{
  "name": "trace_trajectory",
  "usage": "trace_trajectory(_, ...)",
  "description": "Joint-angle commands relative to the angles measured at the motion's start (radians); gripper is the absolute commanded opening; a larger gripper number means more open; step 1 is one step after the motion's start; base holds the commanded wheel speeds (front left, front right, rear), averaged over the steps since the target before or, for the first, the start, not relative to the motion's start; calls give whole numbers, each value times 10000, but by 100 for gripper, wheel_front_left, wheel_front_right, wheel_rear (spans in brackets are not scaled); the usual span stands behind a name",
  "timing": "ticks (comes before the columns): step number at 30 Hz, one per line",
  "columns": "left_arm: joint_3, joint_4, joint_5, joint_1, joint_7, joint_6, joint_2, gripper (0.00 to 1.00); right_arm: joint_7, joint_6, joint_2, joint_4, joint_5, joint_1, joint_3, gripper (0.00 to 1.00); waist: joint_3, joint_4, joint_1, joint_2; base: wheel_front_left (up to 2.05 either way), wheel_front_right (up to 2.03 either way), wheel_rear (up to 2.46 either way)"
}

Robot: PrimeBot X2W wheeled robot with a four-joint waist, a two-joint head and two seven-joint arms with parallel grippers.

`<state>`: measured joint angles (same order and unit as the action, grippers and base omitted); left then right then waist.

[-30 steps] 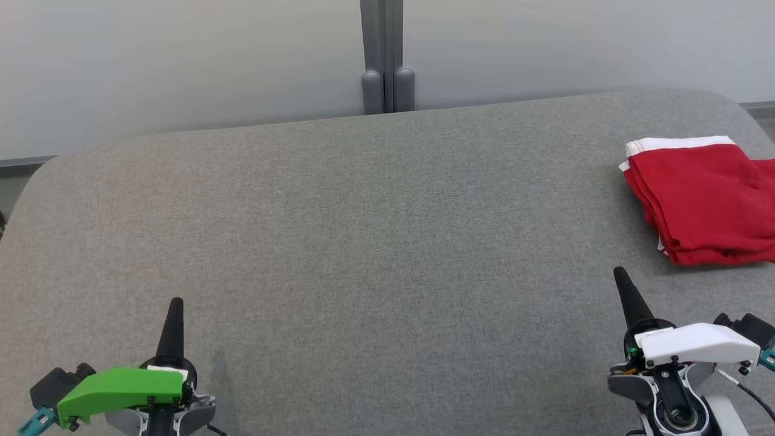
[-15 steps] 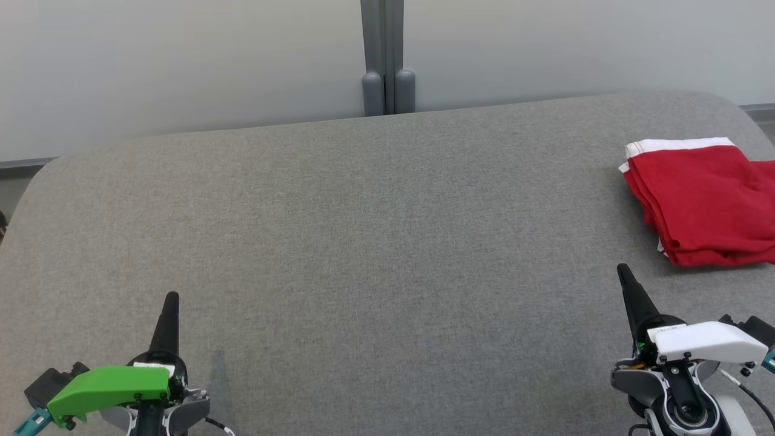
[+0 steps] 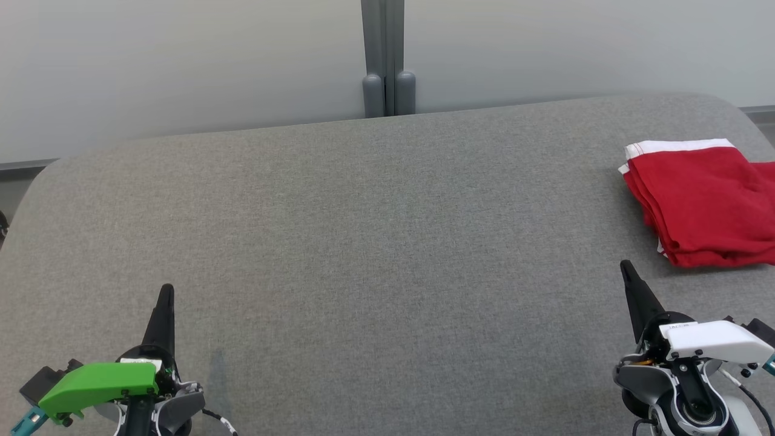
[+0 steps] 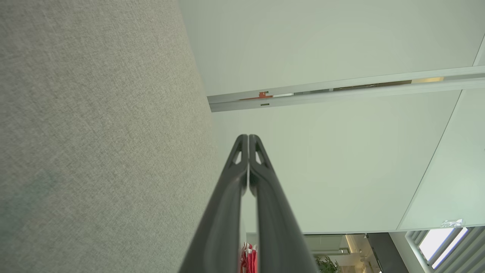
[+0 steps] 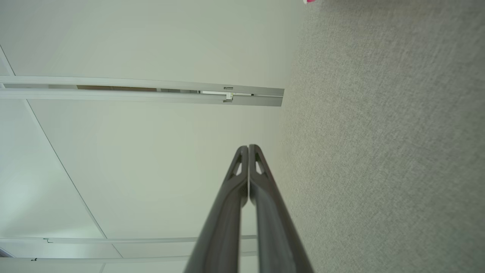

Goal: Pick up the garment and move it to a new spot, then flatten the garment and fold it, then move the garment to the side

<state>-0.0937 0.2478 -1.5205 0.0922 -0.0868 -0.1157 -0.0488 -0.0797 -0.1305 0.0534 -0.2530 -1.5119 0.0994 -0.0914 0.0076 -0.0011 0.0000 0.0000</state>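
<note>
The garment (image 3: 705, 203) is red with a white band, folded into a neat stack at the far right of the grey fabric surface (image 3: 375, 242). A sliver of the garment (image 4: 248, 259) shows between the fingers in the left wrist view. My left gripper (image 3: 165, 293) sits at the lower left, shut and empty, far from the garment. My right gripper (image 3: 625, 266) stands at the lower right, shut and empty, a short way in front of the garment's near edge. In each wrist view the fingers (image 4: 248, 138) (image 5: 248, 148) press together with nothing between them.
A pale wall (image 3: 181, 60) with a grey post (image 3: 387, 57) runs behind the far edge of the surface. The surface's rounded corners lie at the far left and far right.
Both grippers have risen a little, the left one drifting slightly left and the right one slightly right. The garment has stayed in place.
</note>
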Motion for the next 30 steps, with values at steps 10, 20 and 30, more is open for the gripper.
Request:
trace_trajectory(10,-174,-41,-744,221,-208,-156,-68,0,-265,-4,42,105,-817,112,-139,0,-31,7,0,0,0,0,0)
trace_trajectory(20,-213,-35,-951,216,-288,-188,-65,0,-333,-4,33,117,-1073,109,-186,0,-45,11,0,0,0,0,0)
trace_trajectory(30,-218,-34,-946,217,-294,-189,-59,0,-346,-4,24,116,-1059,109,-198,0,-45,11,0,0,0,0,0)
